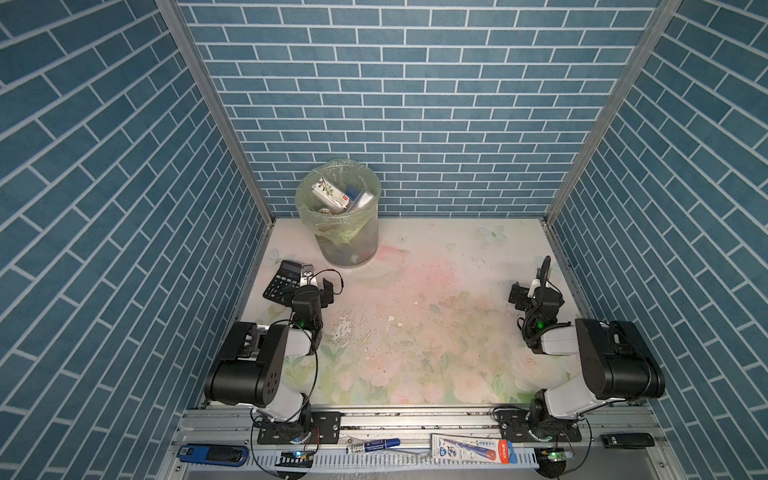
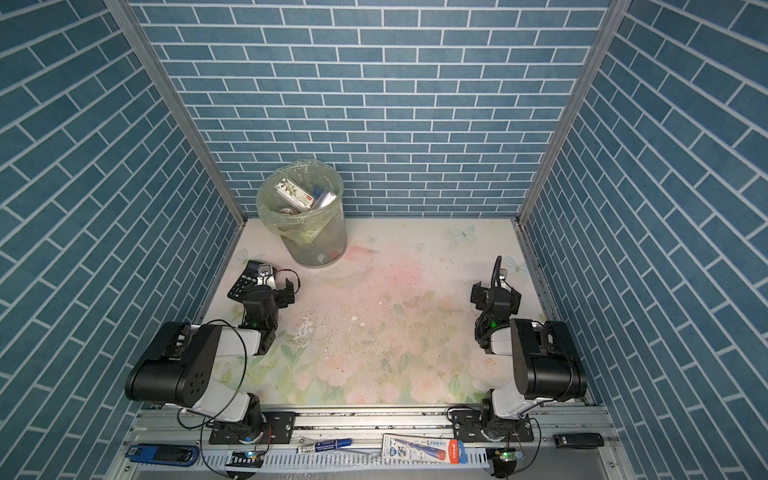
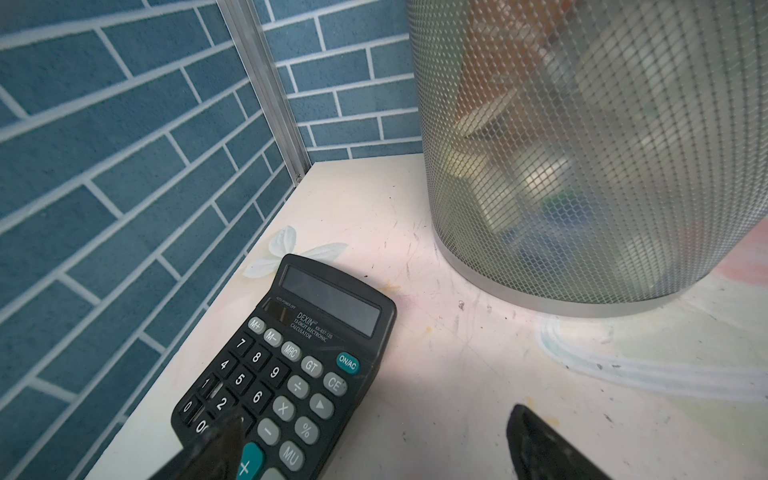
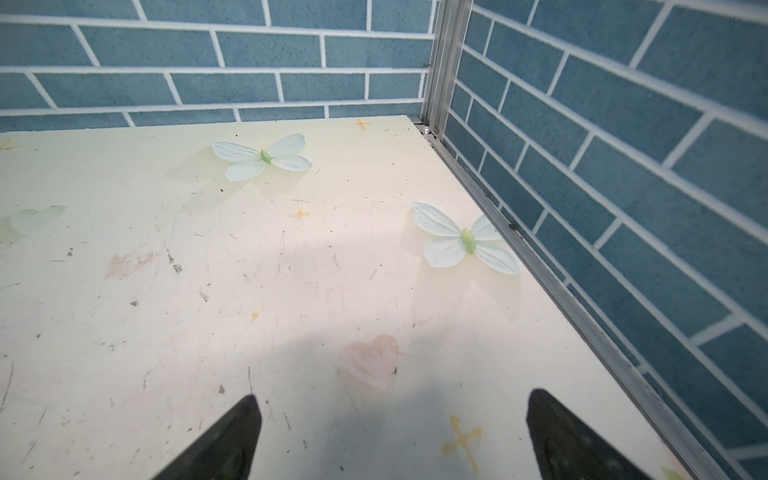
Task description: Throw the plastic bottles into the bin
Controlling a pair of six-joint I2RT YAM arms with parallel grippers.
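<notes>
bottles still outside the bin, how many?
0. The table carries only the bin and a black calculator. The plastic bottles in view lie heaped inside the bin; others may be hidden beneath them.

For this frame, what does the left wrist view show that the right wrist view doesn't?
Left wrist only: the black calculator, the mesh-walled bin with blurred contents, and the left end effector, open. Right wrist only: the right end effector, open above the table, and a pink heart print. Both: blue brick walls and the table.
</notes>
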